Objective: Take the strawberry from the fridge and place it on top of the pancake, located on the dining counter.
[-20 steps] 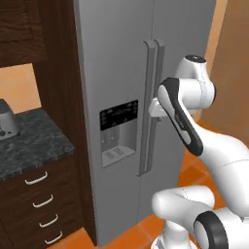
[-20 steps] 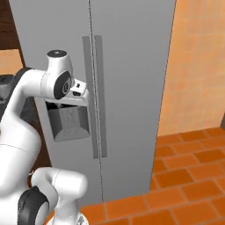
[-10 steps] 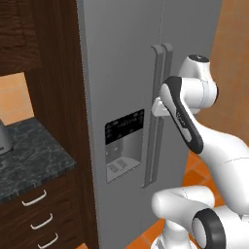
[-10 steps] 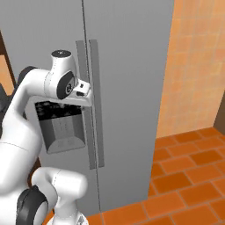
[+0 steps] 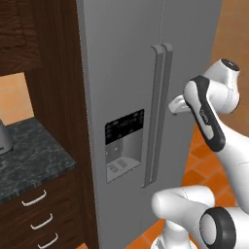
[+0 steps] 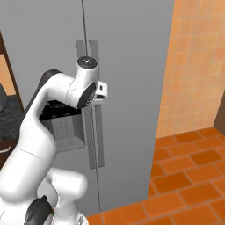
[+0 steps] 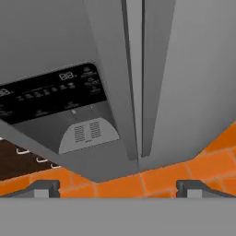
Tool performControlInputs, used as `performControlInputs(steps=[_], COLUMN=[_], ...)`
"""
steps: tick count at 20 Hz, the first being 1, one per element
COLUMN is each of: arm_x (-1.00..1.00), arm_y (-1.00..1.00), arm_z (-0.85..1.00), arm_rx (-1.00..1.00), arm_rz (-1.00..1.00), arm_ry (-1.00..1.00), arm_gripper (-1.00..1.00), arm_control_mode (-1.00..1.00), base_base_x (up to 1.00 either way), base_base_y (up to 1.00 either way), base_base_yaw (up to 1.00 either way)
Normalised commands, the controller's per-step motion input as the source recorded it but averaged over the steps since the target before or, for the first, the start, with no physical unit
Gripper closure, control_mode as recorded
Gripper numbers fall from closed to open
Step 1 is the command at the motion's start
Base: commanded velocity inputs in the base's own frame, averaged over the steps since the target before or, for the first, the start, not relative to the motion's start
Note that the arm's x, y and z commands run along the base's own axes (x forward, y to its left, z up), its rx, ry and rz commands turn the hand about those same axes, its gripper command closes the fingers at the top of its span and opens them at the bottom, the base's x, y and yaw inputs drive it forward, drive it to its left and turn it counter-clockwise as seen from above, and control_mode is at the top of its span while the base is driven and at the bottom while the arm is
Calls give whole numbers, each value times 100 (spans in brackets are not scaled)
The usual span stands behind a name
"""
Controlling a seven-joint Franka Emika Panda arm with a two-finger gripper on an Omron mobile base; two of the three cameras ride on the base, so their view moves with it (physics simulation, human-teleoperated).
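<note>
Fridge [image 5: 121, 73] shut at frame centre, heavy stiff door likely, grab right long handle [image 5: 165, 107]; gripper [image 7: 118, 186] fingers spread, empty

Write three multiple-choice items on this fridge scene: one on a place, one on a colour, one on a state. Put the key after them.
1. Where is the black dispenser panel on the fridge?
A. on the door left of the two handles
B. on the door right of the two handles
C. on the fridge's side wall

2. What colour are the floor tiles?
A. grey
B. orange
C. white

3. What state are the fridge doors in?
A. both shut
B. left one wide open
C. right one wide open

Key: 1 A, since in the left base view the panel sits left of the vertical handles. 2 B, since the right base view shows orange tiles at the fridge's foot. 3 A, since both doors lie flush, with no white interior showing, while the end effector faces the handles with its fingertips spread apart.
</note>
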Motion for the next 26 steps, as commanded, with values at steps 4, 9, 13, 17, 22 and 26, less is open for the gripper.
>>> performControlInputs(steps=[4, 9, 13, 17, 22, 26], arm_x=[49, 41, 24, 39, 47, 18], arm_y=[-11, -15, -1, -16, 4, 22], arm_z=[-61, -44, -40, -36, -27, -4], arm_rx=[0, 10, 24, 24, 17, 8], arm_rz=[41, 27, 13, 1, 0, 0], arm_ry=[-12, -28, -38, -35, -28, -16], arm_gripper=[-100, -100, -100, -100, -100, -100], arm_control_mode=[-100, -100, -100, -100, -100, -100], base_base_x=[0, 0, 0, 0, 0, 0], base_base_y=[0, 0, 0, 0, 0, 0], base_base_yaw=[0, 0, 0, 0, 0, 0])
